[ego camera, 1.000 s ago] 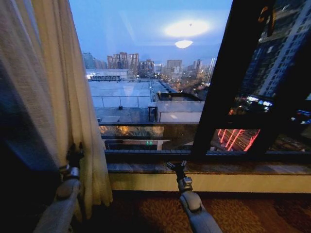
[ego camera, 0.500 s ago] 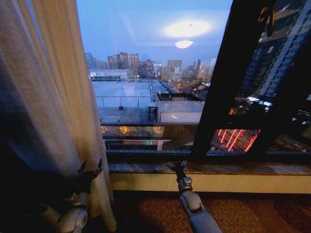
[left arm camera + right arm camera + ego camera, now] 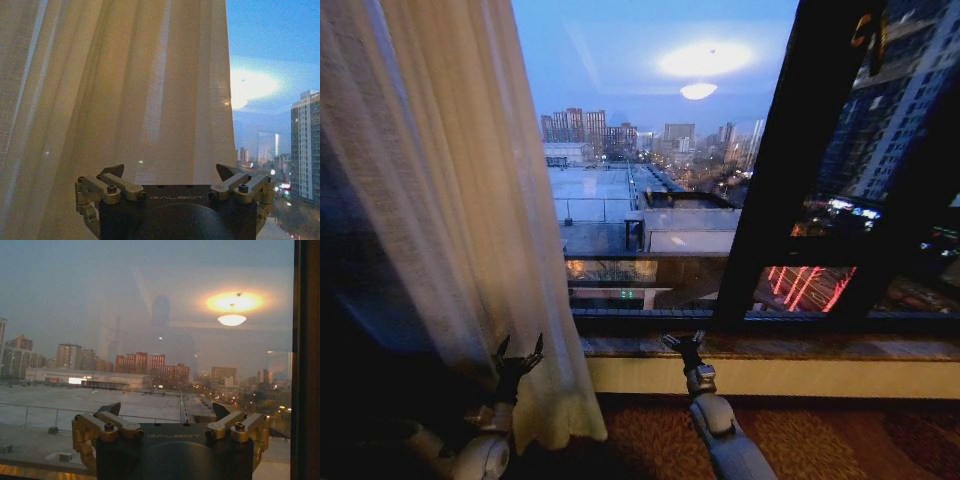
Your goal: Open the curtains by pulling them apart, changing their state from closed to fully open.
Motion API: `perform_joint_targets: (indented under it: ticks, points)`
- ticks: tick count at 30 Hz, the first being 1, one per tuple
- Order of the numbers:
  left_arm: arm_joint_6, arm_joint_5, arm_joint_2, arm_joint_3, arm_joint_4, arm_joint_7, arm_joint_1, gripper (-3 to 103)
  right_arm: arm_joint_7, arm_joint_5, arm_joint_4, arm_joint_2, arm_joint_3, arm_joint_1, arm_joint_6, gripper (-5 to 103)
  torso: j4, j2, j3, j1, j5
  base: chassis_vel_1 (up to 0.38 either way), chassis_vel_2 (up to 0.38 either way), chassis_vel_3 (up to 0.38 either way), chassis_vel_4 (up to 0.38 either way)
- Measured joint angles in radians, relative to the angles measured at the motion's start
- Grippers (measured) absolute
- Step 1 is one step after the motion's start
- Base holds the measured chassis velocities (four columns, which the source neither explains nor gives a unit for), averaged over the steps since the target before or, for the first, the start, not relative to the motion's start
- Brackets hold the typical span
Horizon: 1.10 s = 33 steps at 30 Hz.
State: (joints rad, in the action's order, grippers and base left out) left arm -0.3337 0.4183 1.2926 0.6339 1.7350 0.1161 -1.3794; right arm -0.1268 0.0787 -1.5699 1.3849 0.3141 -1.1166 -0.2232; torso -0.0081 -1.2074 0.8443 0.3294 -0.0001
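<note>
The tall, thin, cream-white cloth curtain (image 3: 470,220) is hung just in front of the left gripper (image 3: 518,358), whose fingers are spread wide with nothing held. The cloth could be missed or let slip. The right gripper (image 3: 682,342) is spread wide too, well away beside the window.

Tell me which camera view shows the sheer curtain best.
The head view: it shows the curtain running down to its wavy hem, its edge against the window, with the open left gripper in front of it. The left wrist view gives a close look at the pleats but no hem. The right wrist view faces the glass instead.
</note>
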Motion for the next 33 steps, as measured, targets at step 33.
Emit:
perform_joint_targets:
  ticks: [33]
  points:
    - [0.005, -0.004, -0.003, 0.001, -0.004, -0.004, 0.004, 100, 0.000, 0.000, 0.000, 0.000, 0.000, 0.000, 0.000, 100, 0.0002, 0.000, 0.000, 0.000, -0.0001, -0.051, -0.045, 0.054, 0.050]
